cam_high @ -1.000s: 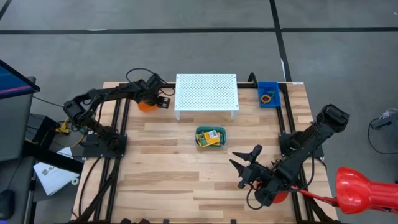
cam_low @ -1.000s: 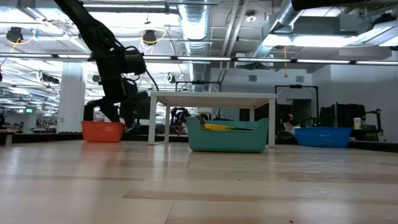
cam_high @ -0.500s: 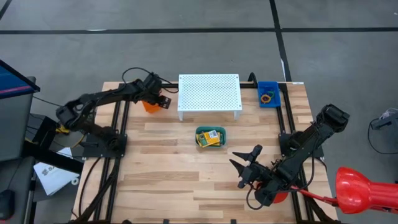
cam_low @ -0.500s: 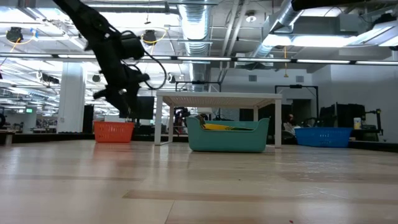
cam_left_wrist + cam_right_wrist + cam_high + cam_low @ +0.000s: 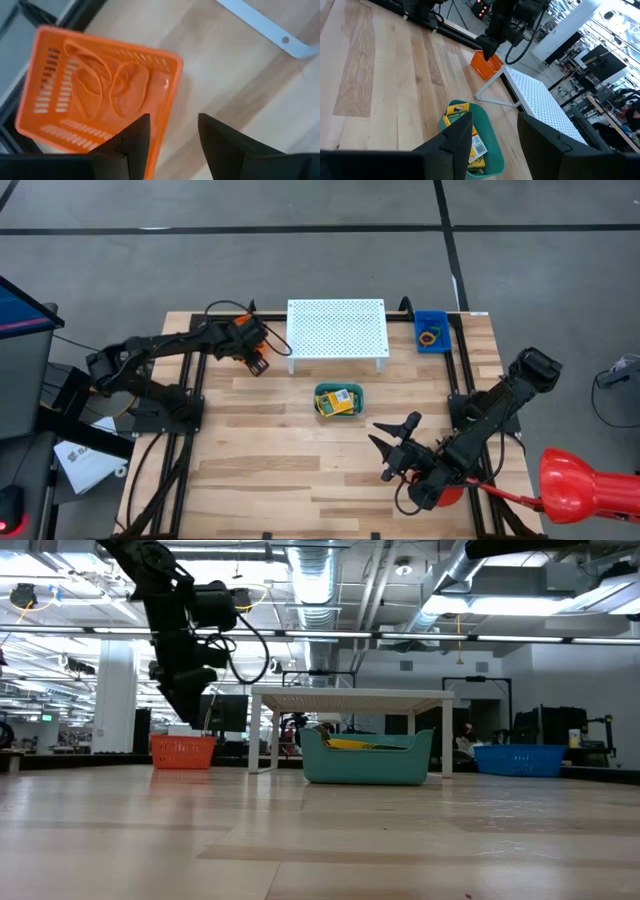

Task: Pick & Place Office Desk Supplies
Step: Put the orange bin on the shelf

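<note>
An orange basket (image 5: 100,95) with orange rubber-band loops (image 5: 117,87) in it stands on the table at the far left, beside the white perforated stand (image 5: 337,330). My left gripper (image 5: 172,135) hangs open just above the basket's edge (image 5: 183,751), pointing steeply down, with nothing between its fingers. A green tray (image 5: 340,401) in the middle of the table holds the yellow-and-green crayon boxes (image 5: 462,131). My right gripper (image 5: 392,436) waits open and empty over the near right of the table.
A blue bin (image 5: 432,332) with rubber bands stands at the far right corner. The white stand's legs (image 5: 262,735) rest on the table close to the orange basket. A red round object (image 5: 575,480) sits off the table's right edge. Bare wood lies between the tray and the near edge.
My left gripper has risen from the orange basket and gone toward the table's near and right side, rolling at the wrist, with its fingers equally far apart. Early in that second the basket and the white stand slid a little toward the right edge.
</note>
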Motion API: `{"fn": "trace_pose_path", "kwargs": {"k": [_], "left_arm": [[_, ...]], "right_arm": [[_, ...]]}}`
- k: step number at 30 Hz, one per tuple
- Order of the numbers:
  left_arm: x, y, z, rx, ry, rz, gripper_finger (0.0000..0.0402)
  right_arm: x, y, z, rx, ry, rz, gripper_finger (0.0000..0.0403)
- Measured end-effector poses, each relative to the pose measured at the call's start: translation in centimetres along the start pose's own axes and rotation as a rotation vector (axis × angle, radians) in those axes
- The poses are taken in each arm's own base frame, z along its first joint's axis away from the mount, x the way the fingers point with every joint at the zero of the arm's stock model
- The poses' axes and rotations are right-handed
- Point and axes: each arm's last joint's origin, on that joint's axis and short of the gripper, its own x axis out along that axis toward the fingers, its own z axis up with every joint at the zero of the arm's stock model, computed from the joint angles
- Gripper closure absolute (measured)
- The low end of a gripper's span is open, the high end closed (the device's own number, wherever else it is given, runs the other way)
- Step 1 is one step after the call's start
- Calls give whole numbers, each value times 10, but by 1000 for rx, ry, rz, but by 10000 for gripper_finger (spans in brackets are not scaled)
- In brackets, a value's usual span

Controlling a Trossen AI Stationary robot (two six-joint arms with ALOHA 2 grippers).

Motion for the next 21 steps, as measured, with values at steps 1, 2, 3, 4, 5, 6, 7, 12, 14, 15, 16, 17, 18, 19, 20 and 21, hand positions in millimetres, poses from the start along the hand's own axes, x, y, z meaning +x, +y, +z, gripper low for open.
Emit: {"fn": "trace_pose_path", "kwargs": {"k": [1,2,3,4,5,6,7,12,14,15,16,17,18,19,20,21], "left_arm": [[1,-2,1,7,-7,3,243],[3,-3,2,10,-8,6,243],[5,-4,2,13,2,9,243],[7,-3,1,13,13,19,243],[9,-2,2,10,21,26,243],[12,0,2,5,30,32,243],[14,1,2,-1,37,37,243],[22,5,1,-20,76,7,243],[25,5,1,-23,85,-5,243],[27,5,1,-22,93,-5,243],[28,5,1,-20,96,-6,243],[30,5,1,-18,101,-6,243],[32,4,1,-15,109,-6,243],[33,4,1,-13,114,-6,243],[34,3,0,-9,123,-6,243],[36,3,0,-8,135,-5,243]], "right_arm": [[0,0,0,1,0,0,251],[0,0,0,2,0,0,251],[0,0,0,2,0,0,251],[0,0,0,2,0,0,251],[0,0,0,2,0,0,251],[0,0,0,1,0,0,251],[0,0,0,0,0,0,251],[1,0,0,-2,3,-2,251],[1,0,0,-3,4,-2,251],[1,0,0,-4,4,-2,251],[1,0,0,-4,4,-2,251],[1,0,0,-4,4,-2,251],[1,0,0,-3,4,-2,251],[1,0,0,-3,4,-2,251],[1,0,0,-4,4,-2,251],[1,0,0,-4,4,-2,251]]}}
